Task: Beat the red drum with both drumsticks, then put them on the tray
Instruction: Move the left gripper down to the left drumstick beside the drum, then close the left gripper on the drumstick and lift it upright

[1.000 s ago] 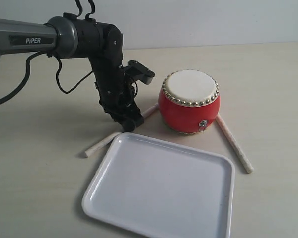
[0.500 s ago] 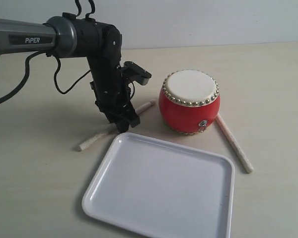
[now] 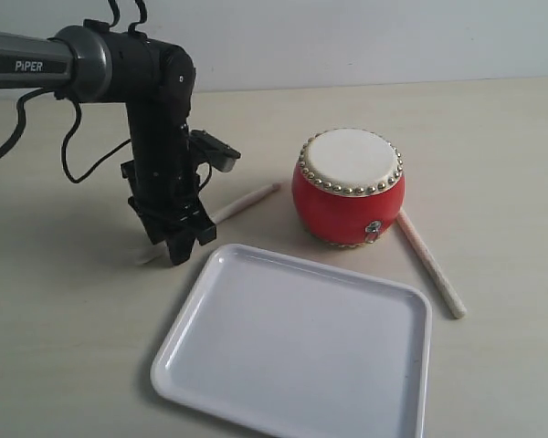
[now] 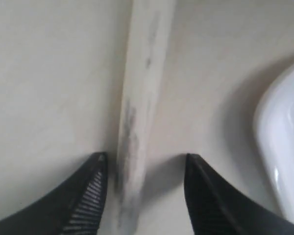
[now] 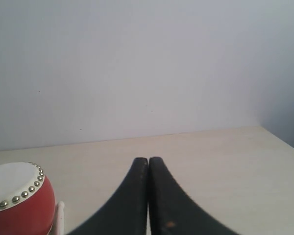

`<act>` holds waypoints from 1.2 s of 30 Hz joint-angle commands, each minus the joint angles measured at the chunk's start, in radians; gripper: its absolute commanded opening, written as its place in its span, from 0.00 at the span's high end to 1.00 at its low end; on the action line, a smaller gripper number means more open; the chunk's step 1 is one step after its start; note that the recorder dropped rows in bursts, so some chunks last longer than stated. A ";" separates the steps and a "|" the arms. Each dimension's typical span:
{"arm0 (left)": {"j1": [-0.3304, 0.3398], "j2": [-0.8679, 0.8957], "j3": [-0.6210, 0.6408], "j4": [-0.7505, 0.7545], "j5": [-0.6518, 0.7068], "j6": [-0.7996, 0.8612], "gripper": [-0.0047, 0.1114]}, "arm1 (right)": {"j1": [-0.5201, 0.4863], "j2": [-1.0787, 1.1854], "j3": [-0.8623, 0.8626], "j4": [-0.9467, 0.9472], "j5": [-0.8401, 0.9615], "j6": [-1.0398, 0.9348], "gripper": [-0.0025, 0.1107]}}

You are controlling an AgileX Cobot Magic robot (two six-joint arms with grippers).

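The red drum [image 3: 347,187] with its cream top stands upright on the table behind the white tray [image 3: 384,365]. One drumstick [image 3: 247,201] lies left of the drum. My left gripper [image 3: 178,245] points down over this stick's near end. In the left wrist view that drumstick [image 4: 142,98] runs between the open jaws of the left gripper [image 4: 145,156], close to one finger [image 4: 90,196], resting on the table. The other drumstick [image 3: 429,265] lies right of the drum. My right gripper [image 5: 148,159] is shut and empty, with the drum [image 5: 14,205] and a stick tip [image 5: 59,215] off to its side.
The tray's rounded rim [image 4: 284,147] lies close beside the left gripper. A black cable [image 3: 82,146] hangs from the left arm [image 3: 155,119]. A pale wall [image 5: 137,63] stands behind the table.
The left arm has moved left along the drumstick toward its near end. The stick's near end has shifted left and slightly back. Drum, tray and right stick have not moved.
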 commanded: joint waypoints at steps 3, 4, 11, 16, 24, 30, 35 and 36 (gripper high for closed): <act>-0.001 -0.010 0.039 0.003 -0.034 0.006 0.55 | 0.002 -0.007 0.004 -0.004 -0.003 0.003 0.98; -0.001 -0.010 0.039 0.003 -0.037 0.006 0.55 | 0.002 -0.007 0.004 -0.004 -0.003 0.003 0.98; -0.001 -0.010 0.039 0.003 -0.035 0.006 0.77 | 0.002 -0.007 0.004 -0.004 -0.003 0.003 0.98; 0.016 -0.030 0.039 0.005 -0.012 0.008 0.96 | 0.002 -0.007 0.004 -0.004 -0.003 0.003 0.98; 0.104 -0.258 0.141 -0.179 -0.121 0.002 0.96 | 0.002 -0.007 0.004 -0.001 -0.003 0.003 0.98; 0.148 -0.577 0.512 -0.369 -0.352 0.120 0.96 | 0.002 -0.007 0.004 -0.001 -0.003 0.003 0.98; 0.146 -0.833 0.822 -0.446 -0.548 0.138 0.96 | 0.002 -0.007 0.004 -0.001 -0.003 0.003 0.98; 0.146 -0.878 0.875 -0.461 -0.570 0.138 0.96 | 0.002 -0.007 0.004 -0.001 -0.003 0.003 0.98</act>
